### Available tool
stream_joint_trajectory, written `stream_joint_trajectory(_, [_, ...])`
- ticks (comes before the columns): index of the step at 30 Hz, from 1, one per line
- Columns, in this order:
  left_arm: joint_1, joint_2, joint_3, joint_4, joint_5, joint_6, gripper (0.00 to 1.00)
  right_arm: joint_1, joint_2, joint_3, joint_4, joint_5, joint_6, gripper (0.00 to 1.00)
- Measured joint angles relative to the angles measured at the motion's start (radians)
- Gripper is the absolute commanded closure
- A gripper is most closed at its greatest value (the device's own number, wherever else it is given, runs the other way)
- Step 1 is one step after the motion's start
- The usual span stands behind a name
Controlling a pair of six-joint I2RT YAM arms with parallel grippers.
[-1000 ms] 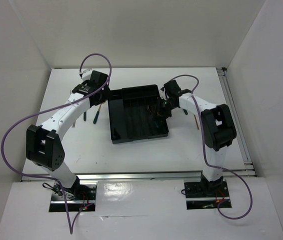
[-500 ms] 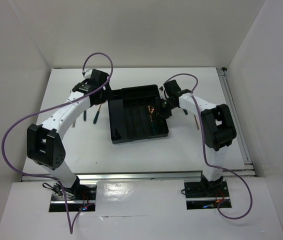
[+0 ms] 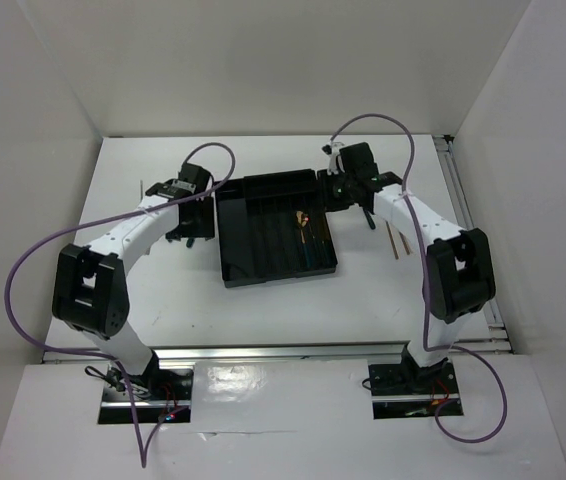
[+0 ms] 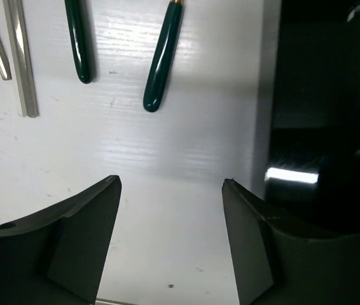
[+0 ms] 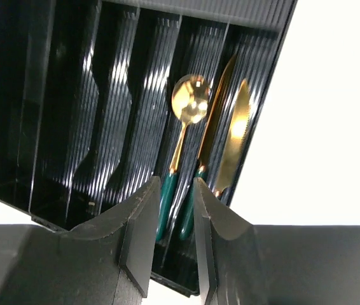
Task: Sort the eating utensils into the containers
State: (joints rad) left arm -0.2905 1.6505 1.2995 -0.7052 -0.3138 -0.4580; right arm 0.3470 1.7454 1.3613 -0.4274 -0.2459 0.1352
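Gold-headed spoon (image 5: 189, 105) and serrated gold knife (image 5: 236, 130), both dark-green-handled, are seen lying lengthwise in the black rectangular plastic cutlery tray (image 3: 233, 250), on its side nearest the right edge. The tray is set mid-worktop toward the far edge. The right gripper (image 5: 172, 190) is positioned above them, its fingers parted only narrowly, with nothing gripped. Toward the left edge, the left gripper (image 4: 170, 184) is spread wide and empty over the white worktop (image 4: 167, 146), near two loose green-handled utensils (image 4: 163, 60) and silver chopsticks (image 4: 22, 63). Copper-brown chopsticks (image 3: 395, 240) are seen toward the right edge.
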Motion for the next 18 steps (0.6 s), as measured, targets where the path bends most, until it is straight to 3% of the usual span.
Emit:
stream_joint_trajectory(5, [0.065,-0.003,-0.072,0.021,0.079,0.119,0.32,-0.013,-0.037,-0.007,0.031,0.023,-0.035,0.65])
stream_joint_trajectory(10, [0.140,0.005,-0.077,0.067,0.182,0.237,0.50,-0.016,-0.038,-0.039,0.031,0.026,-0.056,0.66])
stream_joint_trajectory(18, [0.166,0.175,0.026,0.097,0.294,0.350,0.48,-0.016,-0.038,-0.040,0.033,0.025,-0.063,0.66])
